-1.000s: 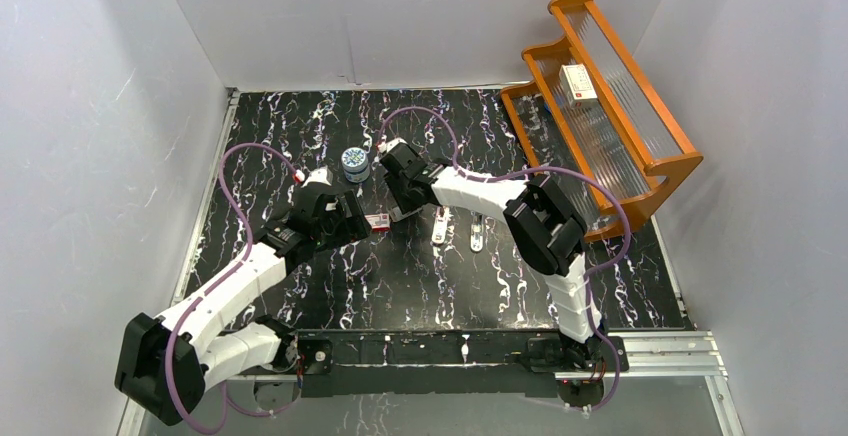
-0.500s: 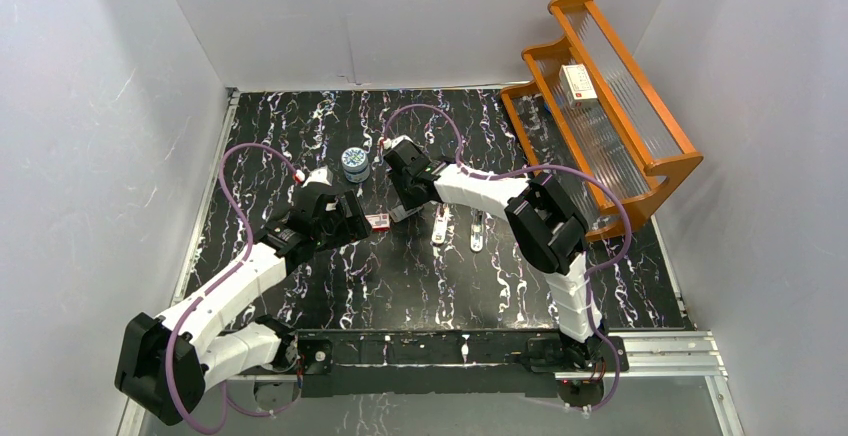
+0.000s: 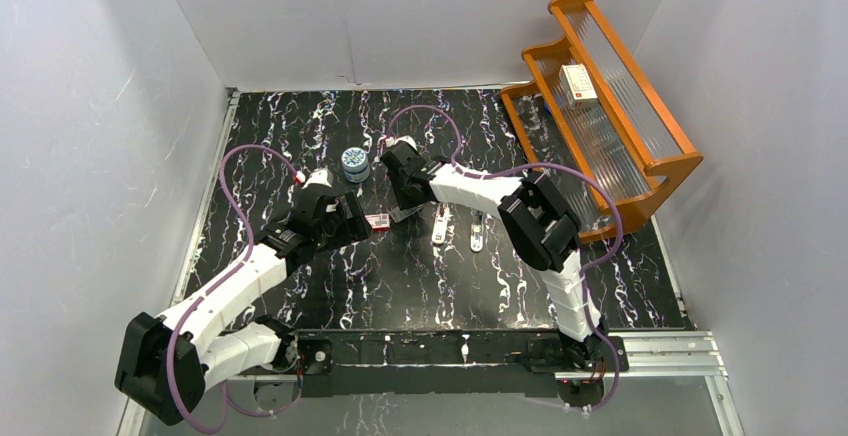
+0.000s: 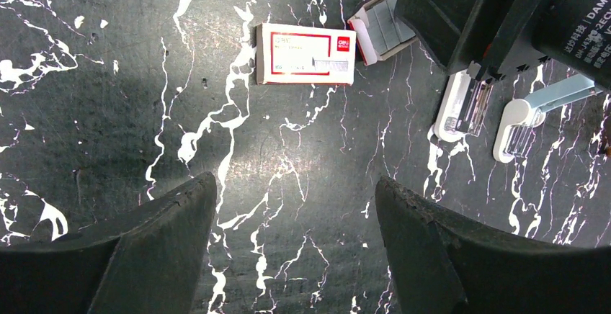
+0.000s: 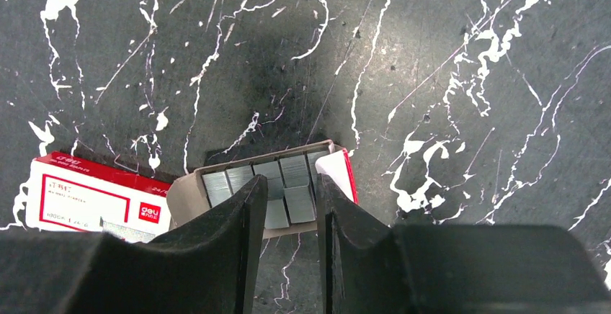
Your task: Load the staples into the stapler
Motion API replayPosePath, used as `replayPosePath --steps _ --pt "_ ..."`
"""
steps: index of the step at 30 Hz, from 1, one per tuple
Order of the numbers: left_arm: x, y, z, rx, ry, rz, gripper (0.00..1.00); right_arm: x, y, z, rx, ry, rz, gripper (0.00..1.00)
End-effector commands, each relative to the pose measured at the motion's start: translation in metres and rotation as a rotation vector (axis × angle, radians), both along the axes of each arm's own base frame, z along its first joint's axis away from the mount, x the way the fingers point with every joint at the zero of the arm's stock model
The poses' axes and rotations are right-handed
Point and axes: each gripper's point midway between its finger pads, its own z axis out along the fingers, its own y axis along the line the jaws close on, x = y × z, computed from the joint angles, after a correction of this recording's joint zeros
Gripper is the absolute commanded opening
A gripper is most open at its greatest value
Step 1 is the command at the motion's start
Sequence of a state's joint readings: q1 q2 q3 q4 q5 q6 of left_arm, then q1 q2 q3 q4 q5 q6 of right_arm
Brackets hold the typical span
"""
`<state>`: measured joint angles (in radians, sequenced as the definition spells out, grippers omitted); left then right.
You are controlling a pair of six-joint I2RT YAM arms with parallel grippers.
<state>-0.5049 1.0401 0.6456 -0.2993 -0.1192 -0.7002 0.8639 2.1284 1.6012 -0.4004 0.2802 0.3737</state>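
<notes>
A small grey cardboard tray point(image 5: 184, 197) of silvery-grey staple strips point(image 5: 223, 186) lay near the middle of the black, white-veined marble table point(image 3: 280, 121), with its red-and-white cardboard sleeve point(image 4: 306, 53) just beside it at 9 o'clock. The right tool point(image 5: 288, 184) stood directly over the tray. Its fingers were only narrowly parted with a strip showing in the gap, but whether they pinched it could not be told. At 3 o'clock of the tray lay the slim cream-beige stapler point(image 4: 461, 105), opened with its rail showing. A shorter light blue stapler point(image 4: 537, 109) lay alongside it at its 3 o'clock, close but apart. The right arm's black wrist covered part of the tray in the left wrist view. A round blue-and-white tin point(image 3: 353, 163) stood at about 11 o'clock of the sleeve, near the left arm's wrist. The left tool point(image 4: 294, 188) hung at 9 o'clock of the sleeve with its fingers spread wide and only bare table between them. An orange wooden rack point(image 3: 665, 166) took up the table's 2 o'clock corner, with a white box with a red mark point(image 3: 578, 81) on its upper shelf. White walls closed the 9, 12 and 3 o'clock sides, and bare table lay from the sleeve toward 6 and 9 o'clock.
</notes>
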Motion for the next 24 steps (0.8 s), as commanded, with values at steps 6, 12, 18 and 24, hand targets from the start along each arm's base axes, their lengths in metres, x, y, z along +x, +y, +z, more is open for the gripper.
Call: replayPosePath --steps 6,12,18,24 --pt "0.001 0.003 0.002 -0.003 -0.013 0.013 0.78 0.008 0.0 0.011 0.019 -0.01 -0.074 0.34" --pt "0.001 0.002 0.002 -0.009 -0.014 0.011 0.79 0.007 -0.002 0.015 0.016 -0.009 -0.078 0.33" --pt "0.001 0.002 0.003 -0.01 -0.016 0.009 0.79 0.006 -0.011 0.012 -0.016 -0.001 -0.115 0.3" --pt "0.001 0.002 0.003 -0.011 -0.015 0.01 0.79 0.007 -0.016 0.019 -0.001 -0.005 -0.154 0.28"
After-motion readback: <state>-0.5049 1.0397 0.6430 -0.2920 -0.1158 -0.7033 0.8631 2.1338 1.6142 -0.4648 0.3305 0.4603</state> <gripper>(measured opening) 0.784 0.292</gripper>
